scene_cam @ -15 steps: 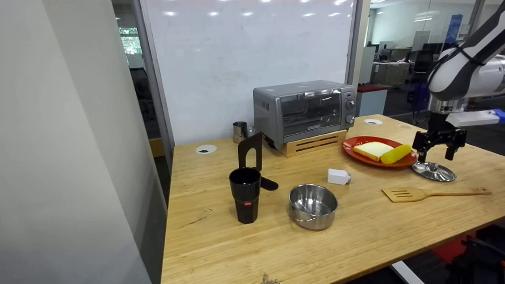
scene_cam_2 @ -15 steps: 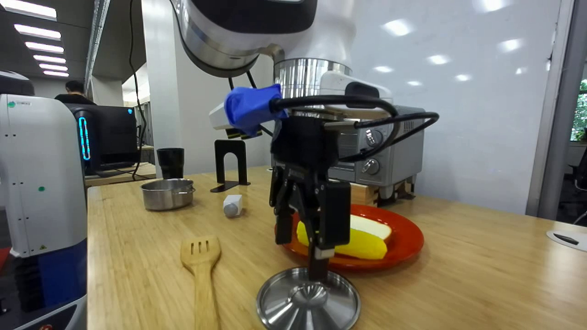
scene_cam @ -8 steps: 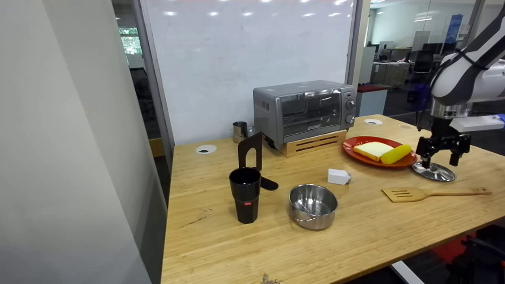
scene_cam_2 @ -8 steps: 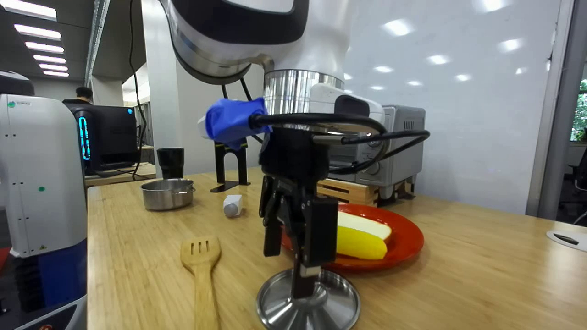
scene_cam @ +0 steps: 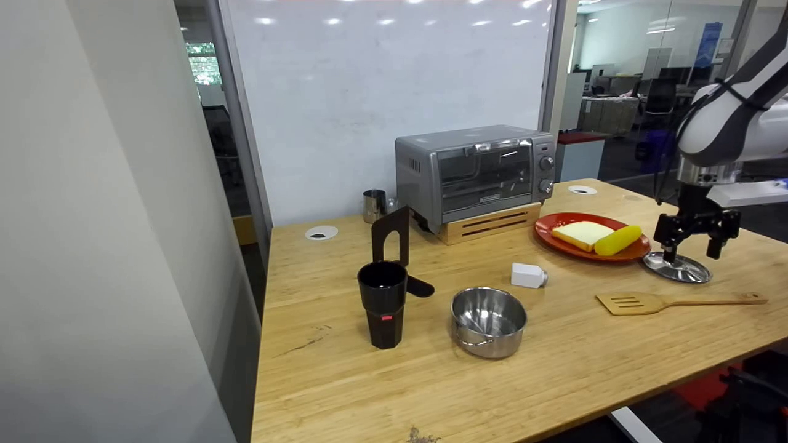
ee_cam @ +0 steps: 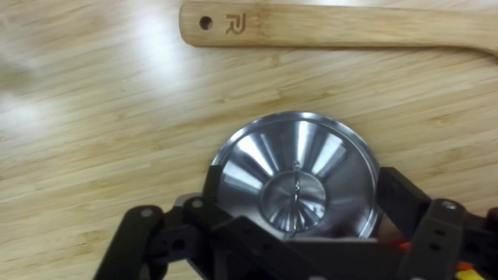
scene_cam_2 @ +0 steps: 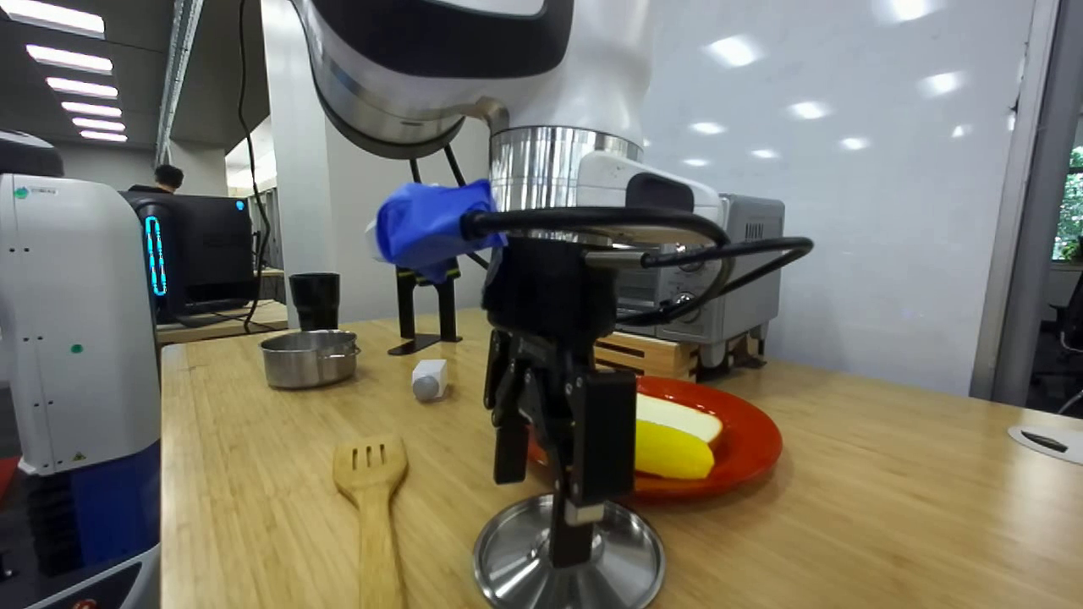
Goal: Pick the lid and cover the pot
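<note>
The lid point(scene_cam: 694, 271) is a round silvery disc lying flat on the wooden table beside the red plate; it also shows in an exterior view point(scene_cam_2: 622, 567). In the wrist view the lid point(ee_cam: 338, 186) shows whole except its lower edge, with a thin handle point(ee_cam: 296, 194) across its centre. My gripper point(ee_cam: 299, 182) is open above the lid, its fingers at the lid's two sides with nothing between them. It also shows low over the lid in both exterior views point(scene_cam: 692, 253) point(scene_cam_2: 541, 512). The pot point(scene_cam: 489, 335), shiny steel and uncovered, stands away from the gripper; it also shows in an exterior view point(scene_cam_2: 309, 362).
A red plate point(scene_cam: 548, 239) with bread point(scene_cam: 582, 234) and a yellow item point(scene_cam: 619, 240) adjoins the lid. A wooden spatula point(scene_cam: 640, 303) lies near it. A white bottle point(scene_cam: 526, 275), black cup point(scene_cam: 383, 307), black stand point(scene_cam: 403, 243) and toaster oven point(scene_cam: 486, 178) are on the table.
My gripper has come down toward the lid and shifted slightly, to the right in an exterior view. It stays open. The lid and the pot have not moved.
</note>
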